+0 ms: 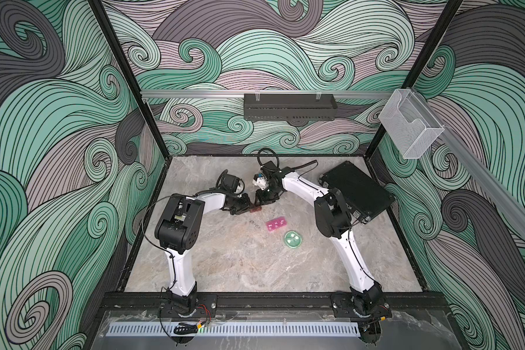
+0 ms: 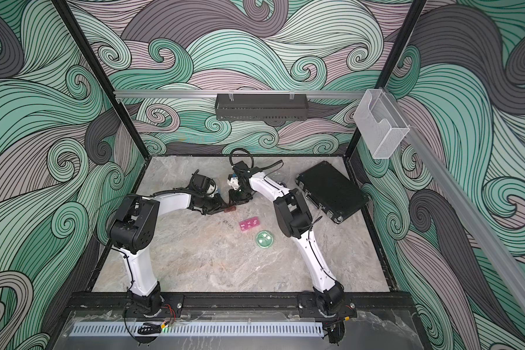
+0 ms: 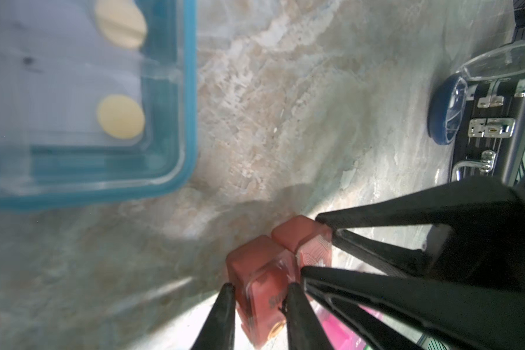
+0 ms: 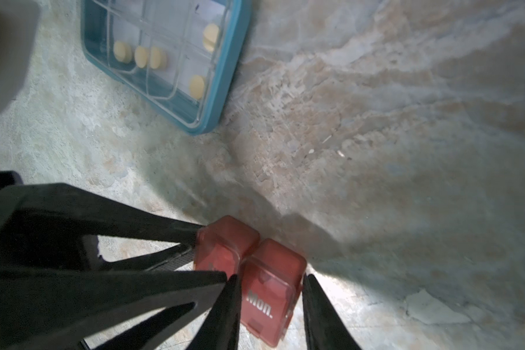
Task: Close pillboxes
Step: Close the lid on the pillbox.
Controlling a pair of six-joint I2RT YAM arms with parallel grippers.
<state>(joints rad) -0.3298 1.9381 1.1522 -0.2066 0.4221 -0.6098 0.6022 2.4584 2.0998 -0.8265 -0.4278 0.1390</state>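
Both arms bend inward, tips almost meeting. The left end effector point(image 3: 258, 288) pinches one cell of the brown pillbox point(image 3: 297, 233). The right end effector point(image 4: 269, 278) has its fingers close beside the other cell.

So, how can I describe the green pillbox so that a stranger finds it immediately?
Start at the large black case on the far right of the marble table. Come toward the near edge to the pink rectangular box in the middle; the green pillbox lies just nearer, to its right. It is the only round green thing there.
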